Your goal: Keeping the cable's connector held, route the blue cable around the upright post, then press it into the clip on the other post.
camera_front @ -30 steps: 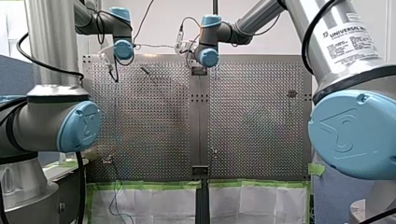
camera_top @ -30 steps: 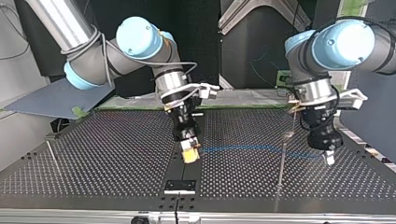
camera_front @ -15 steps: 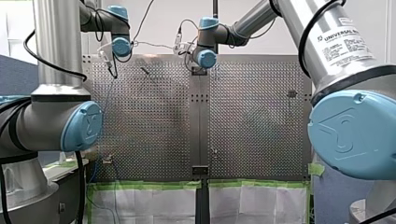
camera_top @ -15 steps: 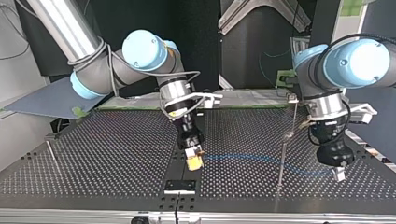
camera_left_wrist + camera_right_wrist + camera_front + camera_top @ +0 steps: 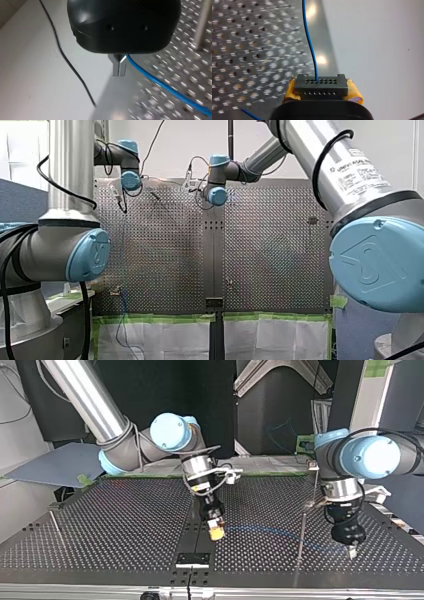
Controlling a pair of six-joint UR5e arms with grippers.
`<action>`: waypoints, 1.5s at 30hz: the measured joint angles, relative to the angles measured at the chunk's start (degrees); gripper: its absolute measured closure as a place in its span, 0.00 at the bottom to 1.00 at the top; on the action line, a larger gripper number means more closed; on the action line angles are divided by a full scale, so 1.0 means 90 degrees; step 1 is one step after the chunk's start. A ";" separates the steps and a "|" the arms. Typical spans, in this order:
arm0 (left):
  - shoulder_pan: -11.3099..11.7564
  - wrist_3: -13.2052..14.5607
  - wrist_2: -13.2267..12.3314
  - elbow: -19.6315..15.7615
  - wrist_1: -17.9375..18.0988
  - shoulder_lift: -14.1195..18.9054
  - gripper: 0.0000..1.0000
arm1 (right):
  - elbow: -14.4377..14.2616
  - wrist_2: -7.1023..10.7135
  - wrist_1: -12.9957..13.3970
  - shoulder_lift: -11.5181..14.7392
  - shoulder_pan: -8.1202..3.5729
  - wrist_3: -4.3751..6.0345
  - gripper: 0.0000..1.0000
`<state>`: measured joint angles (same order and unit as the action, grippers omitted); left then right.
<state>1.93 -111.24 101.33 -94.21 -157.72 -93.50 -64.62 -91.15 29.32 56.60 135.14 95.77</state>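
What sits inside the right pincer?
The right pincer clamps a black connector between yellow pads; the blue cable leaves a hole in its face. The connector's rear is hidden behind the pincer's body.

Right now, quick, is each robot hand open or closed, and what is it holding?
Left gripper: closed on the blue cable.
Right gripper: closed on the connector.

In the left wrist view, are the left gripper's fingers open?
No, the fingers of the left gripper are shut, the blue cable leaving at their base.
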 joint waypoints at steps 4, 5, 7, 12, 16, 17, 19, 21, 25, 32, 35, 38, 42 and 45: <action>0.0048 0.0012 -0.0056 0.0001 0.0037 -0.0199 1.00 | 0.0020 0.0001 0.0004 -0.0134 -0.0011 0.0003 1.00; 0.0058 0.0014 -0.0083 0.0002 0.0050 -0.0256 1.00 | 0.0022 0.0001 0.0006 -0.0152 -0.0018 0.0001 1.00; 0.0068 0.0016 -0.0138 0.0002 0.0066 -0.0349 1.00 | 0.0023 0.0001 0.0010 -0.0179 -0.0032 -0.0004 1.00; 0.0073 0.0016 -0.0247 0.0002 0.0113 -0.0573 1.00 | 0.0025 0.0029 0.0006 -0.0309 -0.0069 -0.0033 1.00; 0.0087 -0.0002 -0.0223 0.0002 0.0191 -0.0612 1.00 | 0.0025 0.0038 -0.0008 -0.0474 -0.0075 -0.0071 1.00; 0.0093 -0.0010 -0.0209 0.0002 0.0211 -0.0617 1.00 | 0.0025 0.0039 -0.0010 -0.0519 -0.0073 -0.0081 1.00; 0.0096 -0.0021 -0.0199 0.0001 0.0230 -0.0636 1.00 | 0.0025 0.0040 -0.0012 -0.0575 -0.0068 -0.0091 1.00; 0.0095 -0.0029 -0.0203 0.0001 0.0238 -0.0693 1.00 | 0.0025 0.0039 -0.0014 -0.0622 -0.0064 -0.0101 1.00; 0.0072 -0.0031 -0.0216 0.0001 0.0231 -0.0841 1.00 | 0.0025 0.0045 -0.0031 -0.0683 -0.0061 -0.0109 1.00; 0.0044 -0.0141 -0.0192 0.0001 0.0239 -0.0901 1.00 | -0.0019 0.0047 -0.0103 -0.0775 -0.0053 -0.0120 1.00; 0.0030 -0.0195 -0.0184 0.0001 0.0237 -0.0908 1.00 | -0.0069 0.0045 -0.0115 -0.0804 -0.0052 -0.0121 1.00; 0.0007 -0.0215 -0.0183 0.0002 0.0211 -0.0961 1.00 | -0.0156 0.0038 -0.0116 -0.0818 -0.0061 -0.0122 1.00; -0.0039 -0.0224 -0.0202 0.0002 0.0115 -0.1118 1.00 | -0.0272 0.0045 -0.0119 -0.0840 -0.0074 -0.0128 1.00; -0.0074 -0.0229 -0.0223 0.0002 0.0078 -0.1220 1.00 | -0.0313 0.0048 -0.0132 -0.0857 -0.0076 -0.0130 1.00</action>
<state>1.27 -113.30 99.33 -94.20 -157.01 -104.48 -67.43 -90.72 28.13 48.88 134.46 94.60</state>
